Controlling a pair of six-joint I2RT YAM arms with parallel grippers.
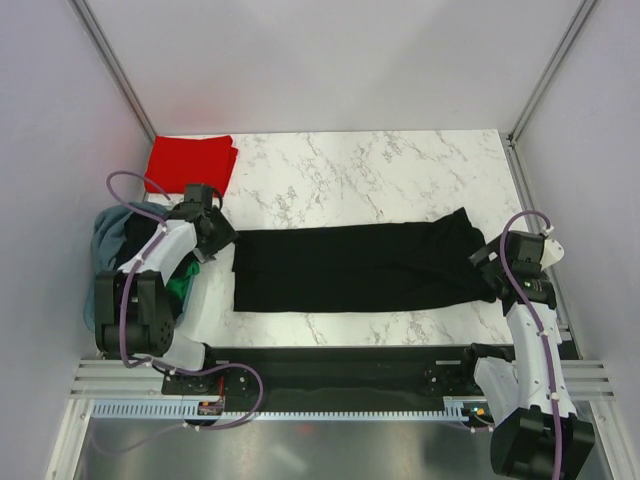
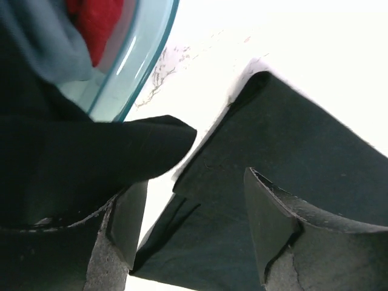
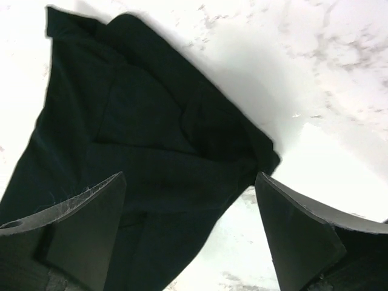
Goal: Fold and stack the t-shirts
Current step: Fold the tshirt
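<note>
The table point(image 1: 380, 170) is white stone with thin grey lines, like marble. Plain pale walls point(image 1: 320, 60) stand on three sides of it. A metal post point(image 1: 115, 65) runs up at each far corner. A silver rail point(image 1: 330, 408) goes along the near edge, by the arm bases.

A big black t-shirt point(image 1: 360, 265) lies flat on the table between the two grippers. It is folded into a long strip. The left gripper point(image 1: 215, 238) is at one end of the strip, and the right gripper point(image 1: 487, 268) is at the other end.

The left gripper's fingers point(image 2: 115, 248) are spread wide, with nothing pinched between them. Below them is a corner of the black shirt, lying on the bright table. Just off to this gripper's outer side is a grey-blue tub point(image 1: 98, 250) with soft clothes piled in it. A bit of green cloth point(image 1: 180, 288) shows at its side. Past the gripper, toward the far wall, a red t-shirt point(image 1: 190, 162) sits folded in the table's corner.

The right gripper's fingers point(image 3: 303, 242) are wide apart too, and they hold nothing. The crumpled, bumpy end of the black shirt lies under them and a little ahead of them. Bare white table shows right beside that end.
</note>
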